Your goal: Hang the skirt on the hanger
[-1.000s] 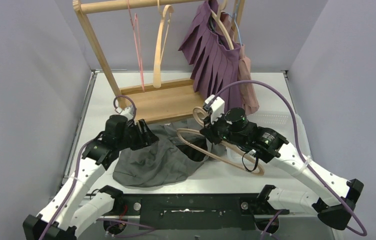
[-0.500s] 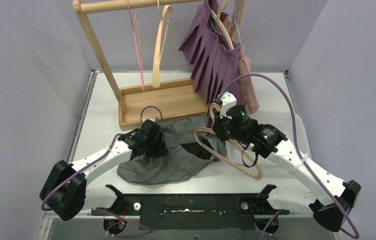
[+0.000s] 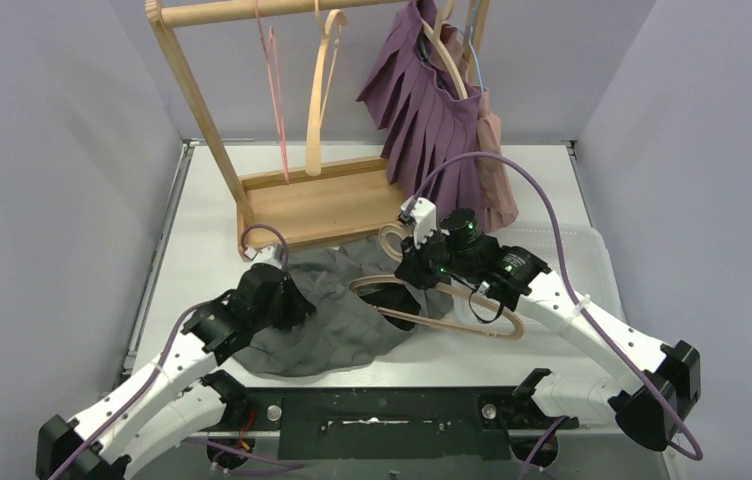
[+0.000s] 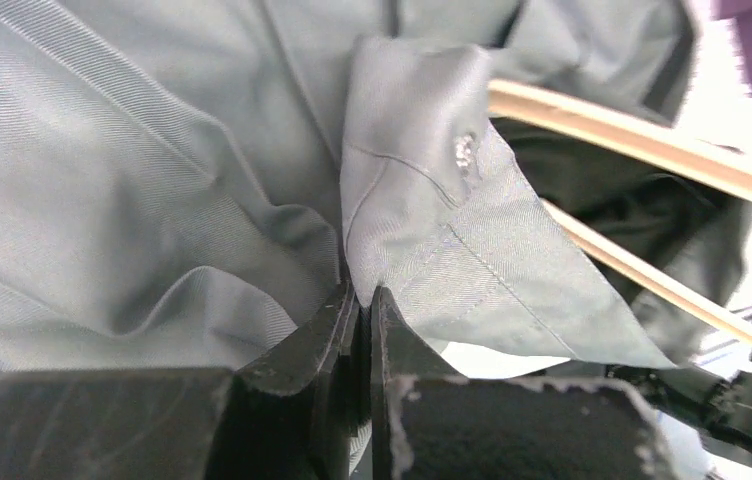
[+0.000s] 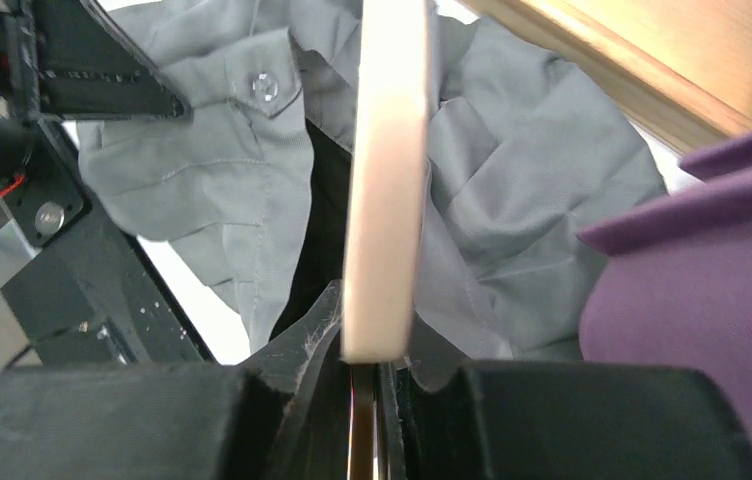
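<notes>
A grey skirt lies crumpled on the table in front of the rack. My left gripper is at its left side, shut on a fold of the waistband beside the button. The grey skirt fills the left wrist view. My right gripper is shut on a light wooden hanger near its hook. One hanger arm reaches left over the skirt's dark opening. In the right wrist view the hanger rises from my gripper over the skirt. Two hanger bars cross the left wrist view.
A wooden clothes rack stands behind the skirt, its base touching the cloth's far edge. On it hang a purple pleated skirt, a pink hanger and a wooden hanger. A white tray sits at the right.
My left gripper has closed on the skirt's waistband and moved lower, slightly toward the front of the table. My right arm has lowered the hanger a little, and its arm still lies over the skirt's opening.
</notes>
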Robot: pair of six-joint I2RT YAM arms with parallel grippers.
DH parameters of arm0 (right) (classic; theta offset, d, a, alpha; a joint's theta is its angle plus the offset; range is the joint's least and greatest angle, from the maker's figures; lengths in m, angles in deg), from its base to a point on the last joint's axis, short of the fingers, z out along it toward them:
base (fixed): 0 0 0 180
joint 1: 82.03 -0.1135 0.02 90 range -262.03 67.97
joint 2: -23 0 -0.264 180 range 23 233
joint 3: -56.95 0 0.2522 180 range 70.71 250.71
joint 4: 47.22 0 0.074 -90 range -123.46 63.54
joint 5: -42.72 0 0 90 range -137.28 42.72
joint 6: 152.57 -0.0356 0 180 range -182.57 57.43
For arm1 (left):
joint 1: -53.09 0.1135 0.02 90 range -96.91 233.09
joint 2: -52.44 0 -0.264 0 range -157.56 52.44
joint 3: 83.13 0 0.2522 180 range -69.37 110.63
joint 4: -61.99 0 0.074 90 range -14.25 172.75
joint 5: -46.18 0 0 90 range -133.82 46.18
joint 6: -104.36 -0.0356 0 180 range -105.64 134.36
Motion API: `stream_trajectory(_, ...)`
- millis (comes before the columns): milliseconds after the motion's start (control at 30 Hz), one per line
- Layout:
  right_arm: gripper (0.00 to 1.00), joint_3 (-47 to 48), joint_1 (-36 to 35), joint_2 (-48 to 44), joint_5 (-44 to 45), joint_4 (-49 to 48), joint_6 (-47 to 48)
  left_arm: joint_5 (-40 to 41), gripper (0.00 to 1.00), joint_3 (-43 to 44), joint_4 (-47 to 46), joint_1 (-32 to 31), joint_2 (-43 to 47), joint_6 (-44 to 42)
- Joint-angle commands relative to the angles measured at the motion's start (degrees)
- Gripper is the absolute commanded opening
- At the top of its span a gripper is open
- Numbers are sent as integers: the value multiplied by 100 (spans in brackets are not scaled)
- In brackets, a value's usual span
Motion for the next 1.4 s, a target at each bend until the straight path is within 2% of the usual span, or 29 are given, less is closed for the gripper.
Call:
stream_trajectory(0,0,109,137,148,-1181,-564,564,55,0,-10,-207,-15,949,-216)
stream_trajectory(200,0,-84,327,-365,-2356,-735,731,475,0,108,-303,-6,1714,-746)
stream_trajectory(400,0,-257,483,-751,-2760,-788,683,530,0,458,-233,-5,1549,-1391)
stream_trajectory(600,0,-487,505,-851,-2801,-1616,296,80,0,692,-385,-2,1461,-2135)
stream_trajectory(800,0,-878,500,-632,-2950,-2535,-185,-907,39,333,-1251,-2,1569,-2278)
stream_trajectory(933,0,-1049,499,-601,-3023,-2656,-195,-902,44,198,-1252,-4,1189,-2122)
stream_trajectory(1100,0,-1169,508,-670,-3397,-2685,-140,-545,43,450,-697,3,528,-2058)
stream_trajectory(1200,0,-1218,509,-757,-3726,-2679,-74,-605,37,661,-677,11,406,-2236)
stream_trajectory(1233,0,-1220,506,-784,-3817,-2641,-40,-609,32,706,-675,9,400,-2316)
stream_trajectory(1267,0,-1193,506,-804,-3908,-2573,12,-595,20,754,-663,14,418,-2394)
stream_trajectory(1300,0,-1170,506,-815,-3935,-2496,71,-565,1,785,-652,16,448,-2475)
stream_trajectory(1367,0,-1057,513,-828,-3817,-2204,242,-509,0,859,-604,32,556,-2646)
